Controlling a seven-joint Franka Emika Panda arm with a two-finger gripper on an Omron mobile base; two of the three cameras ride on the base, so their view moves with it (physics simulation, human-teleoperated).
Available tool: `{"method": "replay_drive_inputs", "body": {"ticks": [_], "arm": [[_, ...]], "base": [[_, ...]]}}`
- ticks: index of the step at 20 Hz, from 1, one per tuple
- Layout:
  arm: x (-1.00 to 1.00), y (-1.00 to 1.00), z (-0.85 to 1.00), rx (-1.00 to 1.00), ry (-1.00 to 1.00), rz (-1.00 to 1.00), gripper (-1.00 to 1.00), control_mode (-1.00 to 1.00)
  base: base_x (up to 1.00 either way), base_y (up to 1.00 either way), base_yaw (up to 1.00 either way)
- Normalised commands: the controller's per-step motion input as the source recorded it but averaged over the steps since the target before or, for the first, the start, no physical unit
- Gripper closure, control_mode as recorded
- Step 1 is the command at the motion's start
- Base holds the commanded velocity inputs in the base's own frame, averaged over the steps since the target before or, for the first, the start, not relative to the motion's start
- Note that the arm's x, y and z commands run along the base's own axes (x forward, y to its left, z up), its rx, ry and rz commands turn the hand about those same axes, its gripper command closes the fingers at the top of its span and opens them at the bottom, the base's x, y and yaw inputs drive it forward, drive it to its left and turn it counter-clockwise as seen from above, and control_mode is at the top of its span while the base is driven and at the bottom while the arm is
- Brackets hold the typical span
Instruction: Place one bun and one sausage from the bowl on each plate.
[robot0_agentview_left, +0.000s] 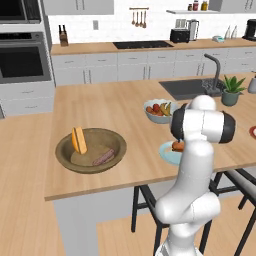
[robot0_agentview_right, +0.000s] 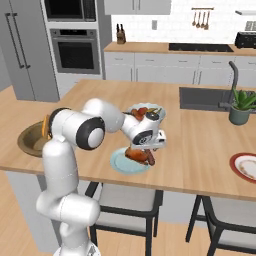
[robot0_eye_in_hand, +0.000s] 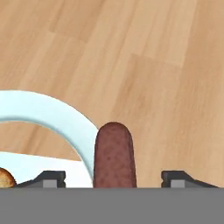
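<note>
A dark maroon sausage (robot0_eye_in_hand: 113, 155) lies between my gripper's (robot0_eye_in_hand: 113, 180) fingertips (robot0_eye_in_hand: 53, 178), its far end over the bare counter just past the rim of the light blue plate (robot0_eye_in_hand: 65, 118). The jaws stand wide and open, with a gap on each side of the sausage. A reddish-brown bun (robot0_agentview_right: 134, 154) lies on that same plate (robot0_agentview_right: 120, 164), just under my gripper (robot0_agentview_right: 149, 157). The wooden bowl (robot0_agentview_left: 67, 159) holds a yellow-orange bun (robot0_agentview_left: 78, 140) and a pinkish sausage (robot0_agentview_left: 103, 157). The white plate with a red rim (robot0_agentview_right: 245, 166) sits far to the right on the island.
A pale blue fruit bowl (robot0_agentview_left: 156, 111) stands just behind the light blue plate. A sink with a faucet (robot0_agentview_left: 215, 70) and a potted plant (robot0_agentview_left: 231, 90) are at the island's far right. Dark stools (robot0_agentview_right: 150, 205) stand under the island's near edge.
</note>
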Motion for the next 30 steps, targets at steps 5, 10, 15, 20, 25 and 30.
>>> {"method": "replay_drive_inputs", "body": {"ticks": [5, 10, 15, 20, 25, 30], "arm": [[-0.07, 0.85, -0.49, -0.1, 0.09, 0.0, -1.0, -1.0], [-1.0, 0.73, 0.05, 0.09, 0.03, -0.05, -1.0, -1.0], [-1.0, 0.3, 0.84, 0.07, -0.06, -0.04, -1.0, -1.0], [-0.99, 0.11, 1.0, 0.0, -0.11, 0.0, -1.0, -1.0], [-1.0, 0.13, 1.0, 0.0, -0.11, -0.03, -1.0, -1.0], [-0.78, 0.48, 0.84, 0.0, 0.0, -0.07, -1.0, -1.0]], "base": [[0.0, 0.0, 0.0], [0.0, 0.0, 0.0], [0.0, 0.0, 0.0], [0.0, 0.0, 0.0], [0.0, 0.0, 0.0], [0.0, 0.0, 0.0]]}}
